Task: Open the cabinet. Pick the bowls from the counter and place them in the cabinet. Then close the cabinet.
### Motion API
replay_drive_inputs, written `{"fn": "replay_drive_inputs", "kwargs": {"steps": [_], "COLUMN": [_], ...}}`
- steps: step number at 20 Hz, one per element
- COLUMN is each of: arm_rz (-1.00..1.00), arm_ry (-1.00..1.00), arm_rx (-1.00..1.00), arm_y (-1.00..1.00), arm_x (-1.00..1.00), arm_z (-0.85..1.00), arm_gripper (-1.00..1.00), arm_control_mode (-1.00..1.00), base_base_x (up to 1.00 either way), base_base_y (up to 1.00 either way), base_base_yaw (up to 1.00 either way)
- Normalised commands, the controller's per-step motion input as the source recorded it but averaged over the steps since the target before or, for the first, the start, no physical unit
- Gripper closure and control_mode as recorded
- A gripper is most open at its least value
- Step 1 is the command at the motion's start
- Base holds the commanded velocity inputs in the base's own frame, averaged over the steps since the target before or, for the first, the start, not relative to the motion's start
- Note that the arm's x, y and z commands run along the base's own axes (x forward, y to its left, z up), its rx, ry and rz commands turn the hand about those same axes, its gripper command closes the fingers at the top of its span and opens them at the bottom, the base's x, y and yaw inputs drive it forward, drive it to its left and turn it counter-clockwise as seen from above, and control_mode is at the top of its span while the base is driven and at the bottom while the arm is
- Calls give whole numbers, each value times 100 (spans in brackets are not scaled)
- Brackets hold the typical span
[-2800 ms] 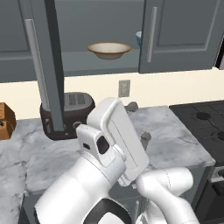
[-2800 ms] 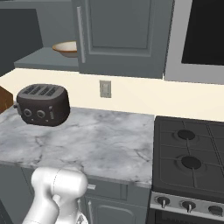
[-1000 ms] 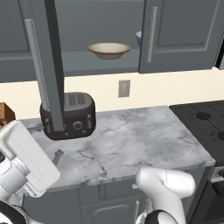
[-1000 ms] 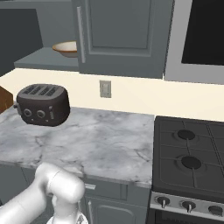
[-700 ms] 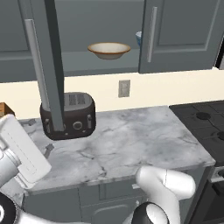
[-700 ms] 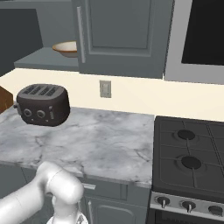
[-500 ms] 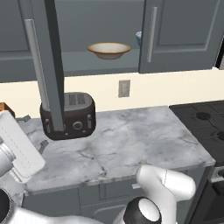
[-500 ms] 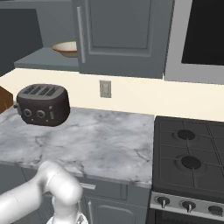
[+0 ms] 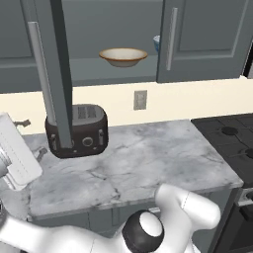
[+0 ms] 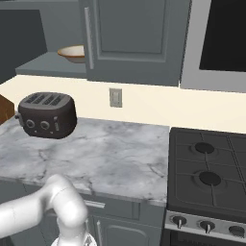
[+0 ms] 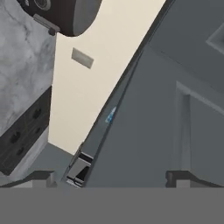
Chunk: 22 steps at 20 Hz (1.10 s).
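the large dark grey double-door wall cabinet (image 9: 207,39) stands with its left door (image 9: 54,74) swung out edge-on toward the near side, its long silver bar handle (image 9: 40,74) facing left, and the right door shut. on the grey shelf inside sits the wide shallow cream bowl with the tan-brown rim (image 9: 123,56); a sliver of the white bowl with blue pattern (image 9: 156,43) peeks past the right door's edge. both bowls look stowed, so closing seems to be what is left. the white-and-grey veined marble counter (image 9: 143,163) below holds a dark rounded toaster (image 9: 78,129), right beneath the open door.

the two-finger gripper (image 11: 113,177), jaws spread wide and holding nothing, faces the cabinet from the low left. a push from this angle could slip off the door's thin edge, or swing the arm into the toaster. a hard shove might slam the door.
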Motion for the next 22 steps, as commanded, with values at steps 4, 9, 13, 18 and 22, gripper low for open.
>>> {"fn": "replay_drive_inputs", "kwargs": {"steps": [4, 9, 13, 18, 22], "arm_rz": [-10, -13, -14, -11, -6], "arm_ry": [0, 0, 0, 0, 0], "arm_rx": [0, 0, 0, -3, -10], "arm_y": [-29, -29, -24, -38, -59], "arm_x": [12, 15, 10, 0, 0], "arm_z": [1, 26, 62, 55, 43], "arm_gripper": [-100, -100, -100, -100, -100], "arm_control_mode": [-100, -100, -100, -100, -100], "base_base_x": [0, 0, 0, 0, 0], "base_base_y": [0, 0, 0, 0, 0], "base_base_yaw": [0, 0, 0, 0, 0]}}
